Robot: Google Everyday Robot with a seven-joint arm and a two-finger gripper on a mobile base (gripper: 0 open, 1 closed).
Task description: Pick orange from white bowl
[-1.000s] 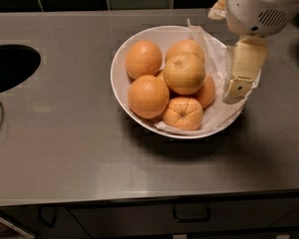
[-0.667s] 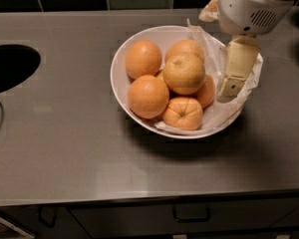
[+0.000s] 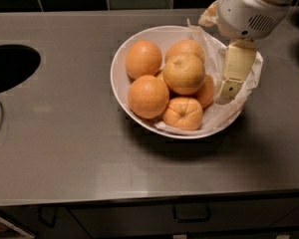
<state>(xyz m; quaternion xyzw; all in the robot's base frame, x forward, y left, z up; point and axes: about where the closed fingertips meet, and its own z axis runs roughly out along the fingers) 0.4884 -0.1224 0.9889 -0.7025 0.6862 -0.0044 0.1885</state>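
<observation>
Hand (image 3: 226,90) low over white bowl (image 3: 115,86), at its side w/ crumpled paper (image 3: 251,81), tip pointing down just above paper. Hand state: open, empty. Orange (image 3: 184,73) just beside hand, picture-left of it, not touching; sits atop pile, mid-bowl. Small creased orange (image 3: 185,112) below-left of hand, nr front rim. Two deeper oranges (image 3: 145,78) further from hand, same direction. Bowl on grey table (image 3: 65,148).
</observation>
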